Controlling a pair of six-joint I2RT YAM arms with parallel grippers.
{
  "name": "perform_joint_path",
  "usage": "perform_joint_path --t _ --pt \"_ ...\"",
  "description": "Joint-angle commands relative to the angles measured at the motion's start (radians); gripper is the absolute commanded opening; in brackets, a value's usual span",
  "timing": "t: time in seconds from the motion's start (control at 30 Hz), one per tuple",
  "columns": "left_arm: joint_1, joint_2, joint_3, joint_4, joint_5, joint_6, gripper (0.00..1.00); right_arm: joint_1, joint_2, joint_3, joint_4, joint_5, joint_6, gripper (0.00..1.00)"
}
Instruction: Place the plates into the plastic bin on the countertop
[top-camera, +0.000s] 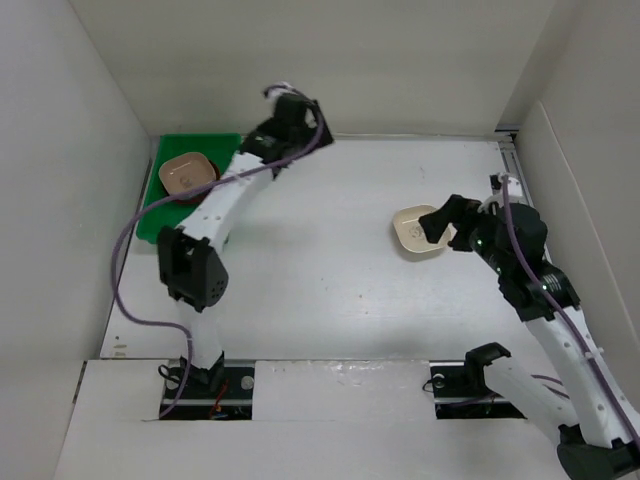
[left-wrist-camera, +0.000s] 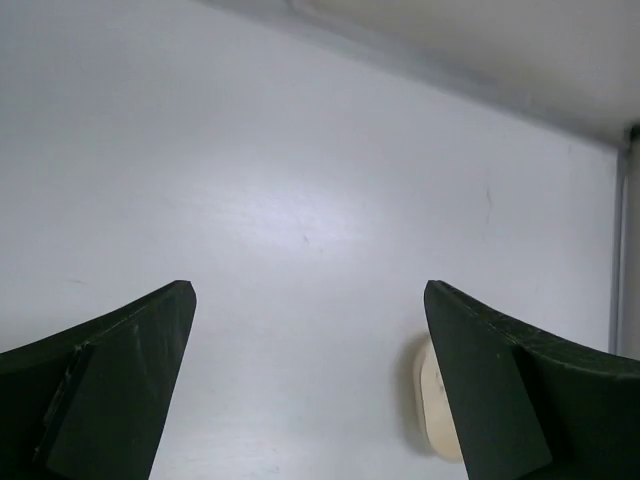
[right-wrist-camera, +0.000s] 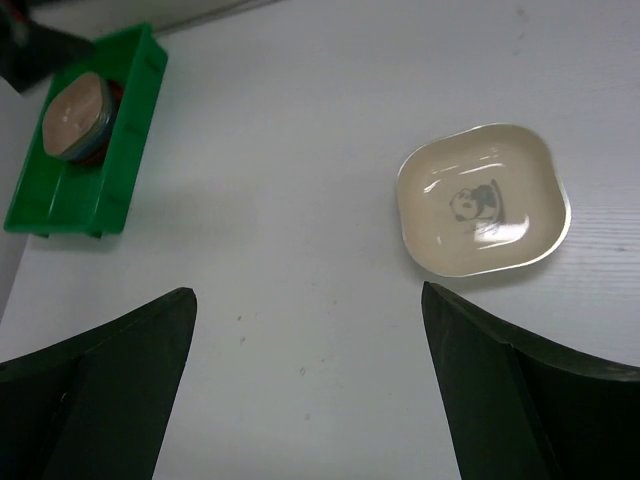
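Observation:
The green plastic bin (top-camera: 160, 212) stands at the back left of the white countertop (top-camera: 330, 260). It holds a stack of plates with a pinkish-tan plate (top-camera: 188, 172) on top. In the right wrist view the bin (right-wrist-camera: 130, 140) and the stack (right-wrist-camera: 75, 115) show far left, with lavender and red-brown rims under the top plate. A cream plate (top-camera: 410, 232) with a panda print lies alone at right, also in the right wrist view (right-wrist-camera: 483, 198). My right gripper (top-camera: 440, 222) is open and empty high above it. My left gripper (top-camera: 283, 98) is open and empty, raised right of the bin.
White walls border the countertop on the left, back and right. The left arm's links cross over the bin's right side. In the left wrist view the cream plate (left-wrist-camera: 432, 400) peeks from behind the right finger.

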Motion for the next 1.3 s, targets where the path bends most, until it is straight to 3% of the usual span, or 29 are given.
perform_joint_path --t 0.0,0.1,0.17,0.4,0.5,0.53,0.63,0.77,0.8,0.9,0.93,1.03,1.13,1.23,1.27 --pt "-0.194 0.111 0.008 -0.003 0.017 -0.040 0.99 0.008 -0.089 0.097 -0.073 0.255 0.074 1.00" --pt "-0.350 0.272 0.165 -0.067 -0.007 -0.072 0.99 0.008 -0.138 0.140 -0.151 0.334 0.102 1.00" --pt "-0.398 0.338 0.237 -0.087 -0.027 -0.101 0.99 0.008 -0.165 0.158 -0.195 0.394 0.114 1.00" --pt "-0.466 0.461 0.212 -0.014 -0.007 -0.185 0.99 0.008 -0.237 0.180 -0.232 0.397 0.114 1.00" --pt "-0.466 0.528 0.251 -0.014 0.003 -0.196 0.89 0.008 -0.246 0.180 -0.232 0.365 0.094 1.00" --pt "-0.466 0.563 0.283 -0.031 0.003 -0.196 0.76 0.008 -0.257 0.180 -0.232 0.353 0.094 1.00" --pt "-0.466 0.599 0.315 -0.063 -0.020 -0.209 0.55 0.008 -0.269 0.180 -0.223 0.342 0.083 1.00" --pt "-0.466 0.634 0.315 -0.077 -0.029 -0.209 0.52 0.008 -0.278 0.190 -0.223 0.323 0.083 1.00" --pt "-0.466 0.634 0.315 -0.077 -0.029 -0.209 0.41 0.008 -0.278 0.190 -0.223 0.323 0.083 1.00" --pt "-0.466 0.644 0.326 -0.089 -0.038 -0.196 0.20 0.008 -0.278 0.190 -0.213 0.314 0.083 1.00" --pt "-0.466 0.644 0.326 -0.107 -0.058 -0.196 0.00 0.008 -0.278 0.190 -0.213 0.303 0.083 1.00" --pt "-0.407 0.578 0.337 -0.141 -0.095 -0.186 0.00 0.008 -0.288 0.169 -0.188 0.280 0.074 1.00" --pt "-0.331 0.424 0.250 -0.109 -0.132 -0.128 0.00 0.008 -0.288 0.114 -0.138 0.213 0.050 1.00" --pt "-0.187 0.300 0.222 -0.086 -0.065 0.003 0.00 0.008 -0.263 0.057 -0.085 0.141 0.027 1.00" --pt "-0.096 0.286 0.241 -0.086 0.018 0.040 0.00 0.008 -0.254 0.043 -0.073 0.130 0.027 1.00"
